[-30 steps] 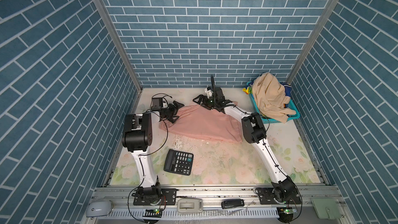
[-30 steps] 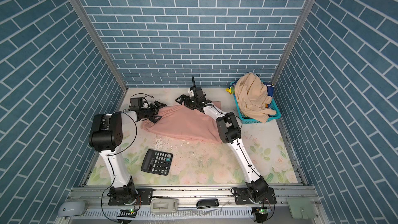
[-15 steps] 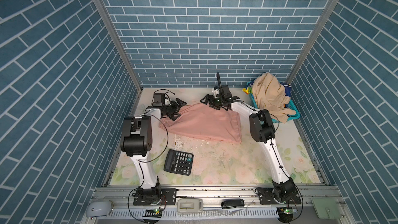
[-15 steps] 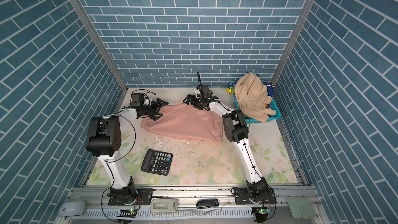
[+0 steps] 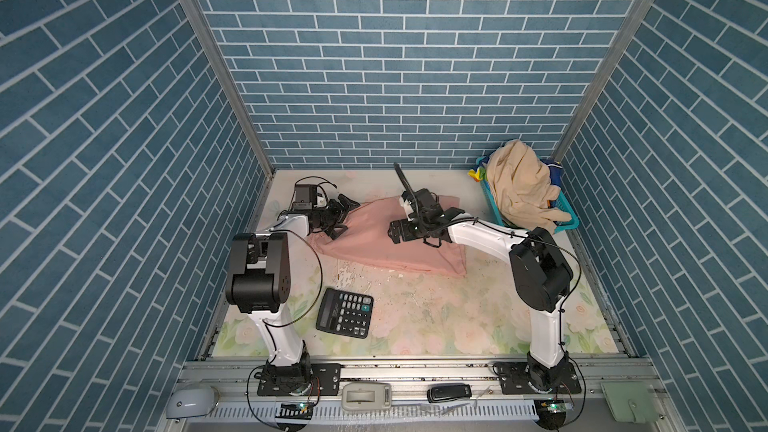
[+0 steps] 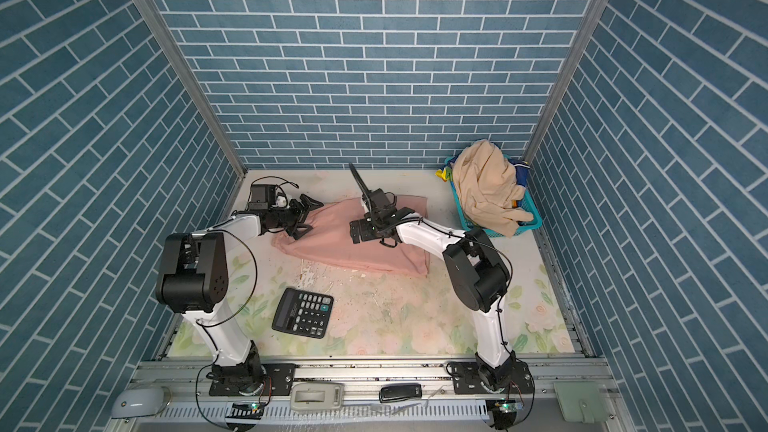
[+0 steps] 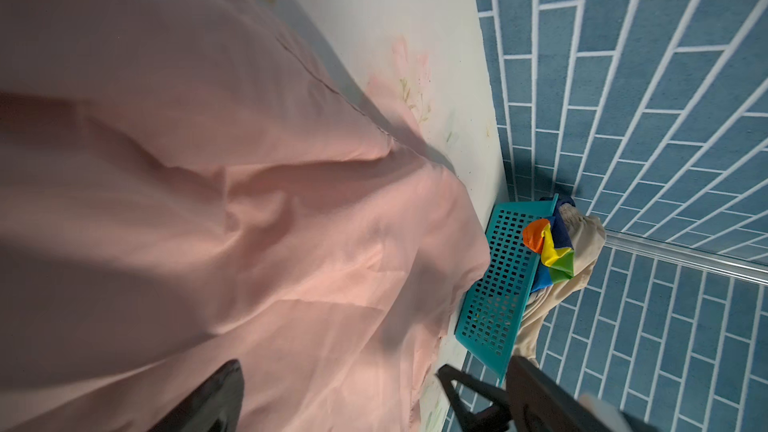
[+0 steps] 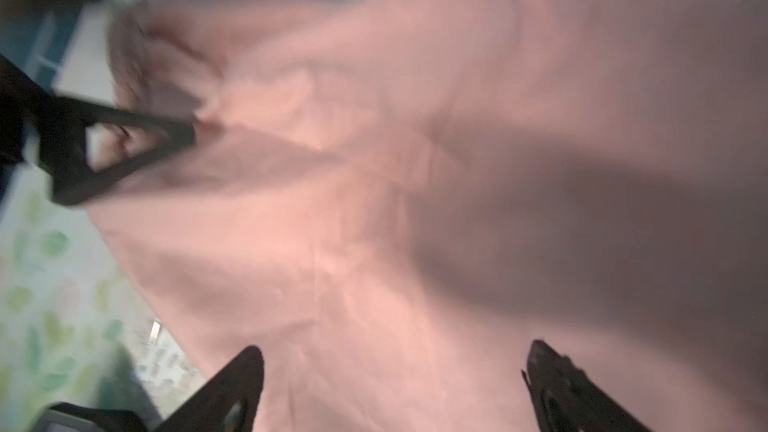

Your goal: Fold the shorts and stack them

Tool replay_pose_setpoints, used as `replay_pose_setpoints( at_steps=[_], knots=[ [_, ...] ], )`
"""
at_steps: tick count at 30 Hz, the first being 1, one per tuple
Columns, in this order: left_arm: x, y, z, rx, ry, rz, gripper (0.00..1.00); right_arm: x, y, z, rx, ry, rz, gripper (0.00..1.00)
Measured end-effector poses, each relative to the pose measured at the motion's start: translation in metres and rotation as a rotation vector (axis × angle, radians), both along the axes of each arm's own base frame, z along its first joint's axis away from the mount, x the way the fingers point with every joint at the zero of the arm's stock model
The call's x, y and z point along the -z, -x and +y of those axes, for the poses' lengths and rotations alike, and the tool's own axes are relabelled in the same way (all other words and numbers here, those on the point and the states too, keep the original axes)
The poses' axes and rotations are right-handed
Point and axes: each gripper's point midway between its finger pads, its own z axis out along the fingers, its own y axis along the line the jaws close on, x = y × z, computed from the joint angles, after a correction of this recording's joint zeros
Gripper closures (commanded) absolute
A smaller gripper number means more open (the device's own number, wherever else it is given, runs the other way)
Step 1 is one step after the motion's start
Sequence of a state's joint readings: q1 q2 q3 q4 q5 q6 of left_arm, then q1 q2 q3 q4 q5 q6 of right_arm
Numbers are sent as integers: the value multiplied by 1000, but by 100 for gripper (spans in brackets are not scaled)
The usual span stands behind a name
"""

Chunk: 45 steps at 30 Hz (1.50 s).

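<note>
Left wrist view: the salmon-pink shorts point(image 7: 249, 201) lie spread and wrinkled on the floral table point(image 7: 415, 14). The left gripper point(image 7: 353, 367) stands with its jaws wide apart at the near end of the cloth, with nothing between them. Beyond the pink cloth sits the teal basket point(image 7: 498, 284). The rainbow-striped shorts point(image 7: 548, 251) spill over its rim, and the beige shorts point(image 7: 590, 230) are heaped against them. In both top views the salmon-pink shorts point(image 5: 382, 247) point(image 6: 345, 249) lie toward the back of the table, in the middle. The basket point(image 5: 569, 222) is in the back right corner, just beside them, under the mound of beige shorts point(image 5: 519, 184). The left gripper point(image 5: 344, 219) sits at the left end of the pink cloth with one finger over its edge, but I cannot tell whether it touches. The right gripper point(image 8: 395, 349) hangs over the middle of the same shorts, jaws spread wide and holding nothing. Its wrist view is blurred and shows pink cloth below its fingers. A black calculator point(image 5: 345, 312) lies near the front left, well apart from the shorts.
</note>
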<state>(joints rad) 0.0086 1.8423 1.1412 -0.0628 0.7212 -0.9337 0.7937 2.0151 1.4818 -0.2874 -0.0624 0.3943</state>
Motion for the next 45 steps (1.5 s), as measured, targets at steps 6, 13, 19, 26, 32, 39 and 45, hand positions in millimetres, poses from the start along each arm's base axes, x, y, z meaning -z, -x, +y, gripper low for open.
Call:
replay_pose_setpoints(
  at_steps=[6, 13, 19, 26, 32, 39, 45],
  knots=[
    [12, 8, 2, 3, -9, 25, 1, 38, 37, -4, -66, 183, -14, 1],
    [26, 17, 8, -5, -15, 58, 0, 59, 46, -19, -45, 307, -53, 3],
    [37, 26, 6, -4, -14, 80, 1, 62, 47, -24, -32, 313, -93, 3],
    [11, 40, 4, 10, -23, 60, 0, 62, 32, -49, 29, 289, -117, 4],
    [-41, 27, 44, -19, -133, -53, 0, 59, 4, -87, 99, 322, -116, 4],
    [-8, 36, 79, -27, -272, 56, 3, 59, -1, -94, 99, 326, -109, 4],
    [32, 42, 76, 26, -305, 147, 12, 59, -1, -95, 92, 316, -100, 4]
  ],
)
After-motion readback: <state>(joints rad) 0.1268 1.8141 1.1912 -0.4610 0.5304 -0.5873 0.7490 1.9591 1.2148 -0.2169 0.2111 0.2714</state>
